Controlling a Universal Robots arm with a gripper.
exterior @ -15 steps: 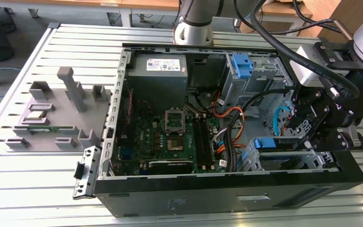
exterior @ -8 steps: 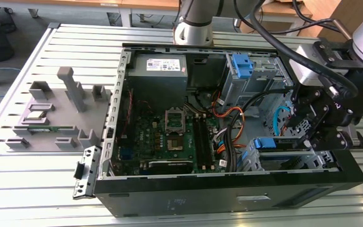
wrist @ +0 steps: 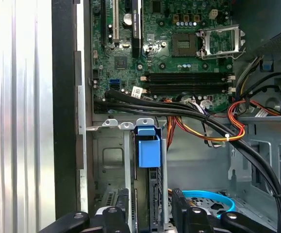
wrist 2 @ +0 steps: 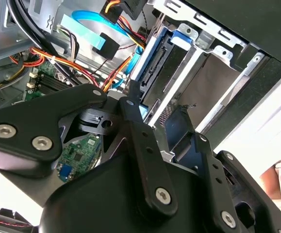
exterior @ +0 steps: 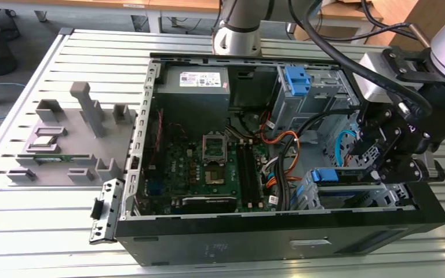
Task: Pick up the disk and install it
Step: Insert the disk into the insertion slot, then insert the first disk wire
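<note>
Gripper (wrist: 151,199) astride disk (wrist: 149,148) in drive bay (wrist: 110,162) of PC case (exterior: 230,246), grip can't tell, case on bench (exterior: 53,211)

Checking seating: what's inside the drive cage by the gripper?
The disk stands on edge in the drive cage, its blue tab near the cage's rim. The gripper covers its other end, so whether it is fully seated cannot be seen.
</note>
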